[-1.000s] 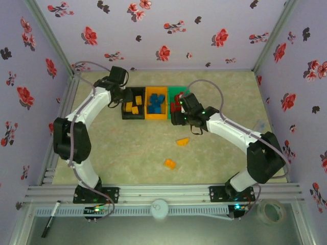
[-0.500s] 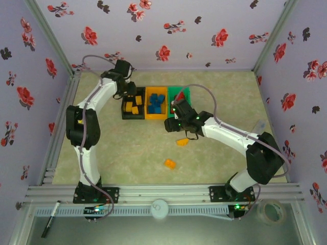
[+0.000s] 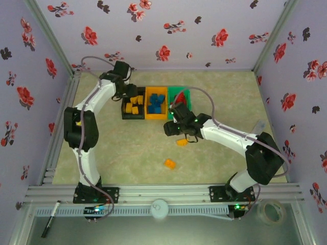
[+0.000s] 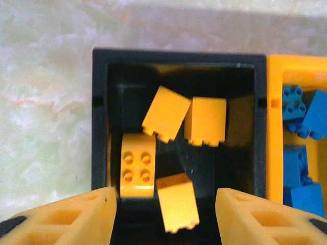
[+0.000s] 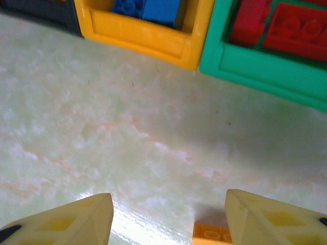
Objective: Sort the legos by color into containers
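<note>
The right gripper [image 3: 171, 127] is hanging low over the table [image 3: 122, 153] just in front of the orange bin [image 3: 156, 116] and green bin [image 3: 180, 92], its jaws standing apart with nothing between them. The nearest loose yellow-orange brick [image 3: 181, 142] is lying just beyond it, toward the arm bases and slightly to the robot's right. In the right wrist view the brick's edge [image 5: 212, 236] is peeking in at the bottom, closer to the right-hand finger than to the middle of the right gripper [image 5: 168, 196]. From above, its long axis is running roughly left to right. A second yellow-orange brick [image 3: 169, 163] is waiting nearer the bases; the right arm is closer to both. The left gripper [image 4: 166, 196] is hovering over the black bin [image 4: 99, 117], jaws parted and clear of the yellow brick [image 4: 176, 204] lying in the bin with three other yellow bricks [image 4: 166, 113]. A second ago the right gripper was over the green bin; it has since been drawing back toward the loose brick, while the left arm has been swinging in over the black bin.
</note>
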### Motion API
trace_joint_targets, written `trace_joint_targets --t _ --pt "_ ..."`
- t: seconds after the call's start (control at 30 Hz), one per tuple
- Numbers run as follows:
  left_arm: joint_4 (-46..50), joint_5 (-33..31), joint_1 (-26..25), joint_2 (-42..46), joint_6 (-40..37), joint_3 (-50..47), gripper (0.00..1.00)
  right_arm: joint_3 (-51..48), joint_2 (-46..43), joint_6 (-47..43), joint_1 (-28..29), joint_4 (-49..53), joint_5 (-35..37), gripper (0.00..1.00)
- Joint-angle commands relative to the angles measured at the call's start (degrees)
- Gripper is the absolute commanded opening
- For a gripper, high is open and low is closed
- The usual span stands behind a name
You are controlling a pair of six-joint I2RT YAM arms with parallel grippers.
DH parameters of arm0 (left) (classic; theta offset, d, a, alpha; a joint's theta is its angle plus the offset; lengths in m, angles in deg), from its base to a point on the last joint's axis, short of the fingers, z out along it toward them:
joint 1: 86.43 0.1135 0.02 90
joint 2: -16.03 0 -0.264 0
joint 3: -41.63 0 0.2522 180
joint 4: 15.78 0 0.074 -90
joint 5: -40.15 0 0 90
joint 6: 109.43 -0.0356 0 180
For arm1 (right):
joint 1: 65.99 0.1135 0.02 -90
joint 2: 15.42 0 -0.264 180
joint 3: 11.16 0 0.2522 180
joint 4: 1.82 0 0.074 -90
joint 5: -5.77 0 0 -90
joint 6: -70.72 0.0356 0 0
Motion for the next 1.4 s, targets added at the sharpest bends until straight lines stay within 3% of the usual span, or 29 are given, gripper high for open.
trace_joint_targets --t 0.0,0.3,0.5,1.13,1.37 --pt "-0.94 0.8 -0.98 9.03 1.08 -6.81 0.54 -2.69 -3.23 -1.43 1.94 2.0 1.3 0.61" --pt "-4.2 -0.21 -7.36 27.05 7.03 -27.53 0.54 -8.91 -6.03 0.22 10.58 1.93 1.56 0.61" --pt "-3.33 -1.71 -9.55 35.72 10.94 -36.13 0.55 -11.39 -6.32 1.27 15.9 1.5 1.81 0.62" --pt "-1.39 -2.73 -10.69 38.46 10.54 -36.8 0.56 -11.23 2.26 2.3 21.37 0.61 3.45 0.6" --pt "-0.77 -2.85 -10.79 38.05 10.43 -36.37 0.55 -11.25 3.95 2.81 21.46 1.08 4.54 0.54"
